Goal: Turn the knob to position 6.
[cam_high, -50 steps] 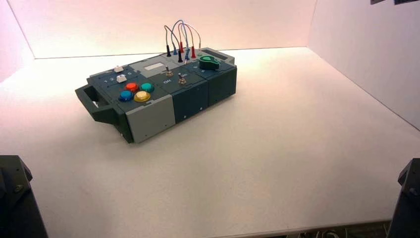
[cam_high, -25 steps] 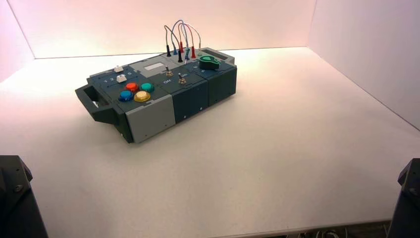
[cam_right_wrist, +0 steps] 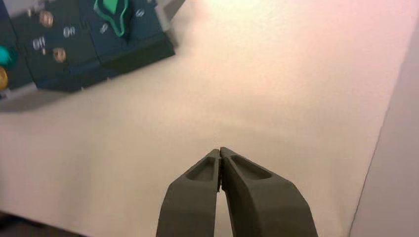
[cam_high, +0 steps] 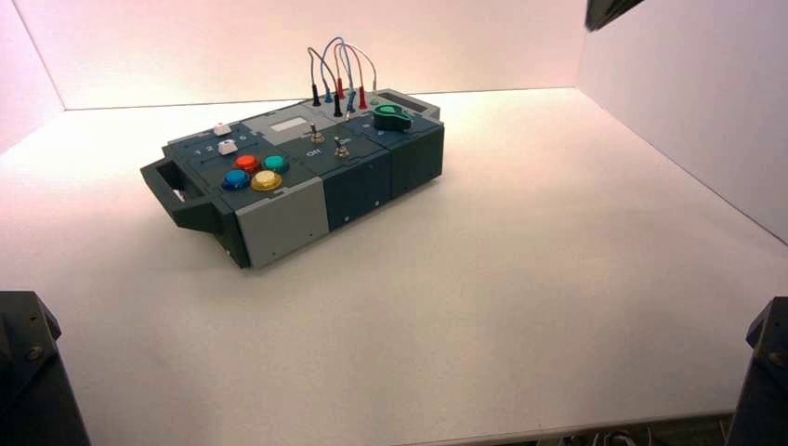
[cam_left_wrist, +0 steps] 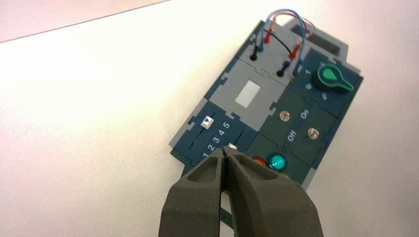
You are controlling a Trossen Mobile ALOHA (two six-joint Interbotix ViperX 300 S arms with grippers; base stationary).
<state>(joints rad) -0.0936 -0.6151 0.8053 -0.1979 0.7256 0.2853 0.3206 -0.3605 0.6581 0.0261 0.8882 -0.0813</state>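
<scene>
The green knob (cam_high: 391, 116) sits on its round dark base at the far right corner of the box (cam_high: 279, 221), next to the wires (cam_high: 339, 65). In the left wrist view the knob (cam_left_wrist: 334, 79) shows plainly, with the digits 1 and 6 printed beside it. My left gripper (cam_left_wrist: 225, 149) is shut and empty, well above the box's slider end. My right gripper (cam_right_wrist: 220, 149) is shut and empty over bare table, away from the box; the knob (cam_right_wrist: 114, 12) shows at that view's edge. In the high view the arms' bases show, at the near corners, and part of an arm at the top right.
The box also bears two white sliders (cam_high: 226, 146), red, teal, blue and yellow buttons (cam_high: 266, 180), two metal toggle switches (cam_high: 341, 147) and a handle (cam_high: 172, 190) on its left end. White walls enclose the table; a dark shape (cam_high: 611, 11) hangs at the top right.
A dark shape has come into the top right corner of the high view. The box, the knob and both arm bases have not moved.
</scene>
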